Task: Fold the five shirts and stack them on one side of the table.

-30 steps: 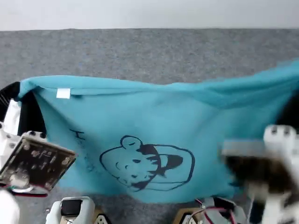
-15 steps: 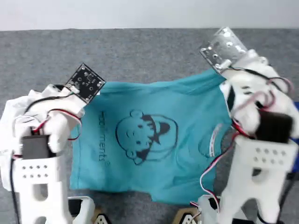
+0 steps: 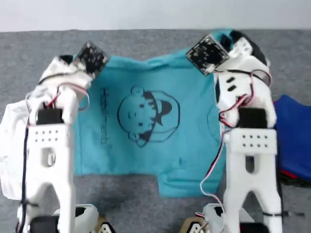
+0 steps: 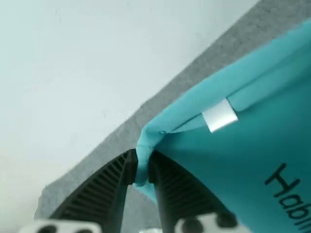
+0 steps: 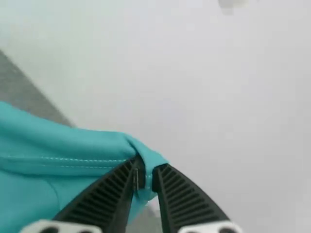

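A teal shirt (image 3: 146, 141) with a dark cartoon print lies spread on the grey table, print side up. My left gripper (image 4: 141, 162) is shut on one of its far corners, near the white side-seam label (image 4: 219, 115). In the high view this gripper (image 3: 73, 63) sits at the shirt's far left edge. My right gripper (image 5: 144, 174) is shut on a folded teal corner, and from above it (image 3: 237, 40) is at the shirt's far right. Both pinched corners are raised well off the table.
A white shirt (image 3: 12, 145) lies crumpled at the left edge beside the left arm. At the right edge sits a dark blue garment (image 3: 294, 136) with red cloth (image 3: 291, 175) under it. Grey table (image 3: 146, 43) continues beyond the shirt to a pale wall.
Both arms have carried the teal shirt from up near the camera down and toward the far side of the table. The shirt now lies flatter and stretched out.
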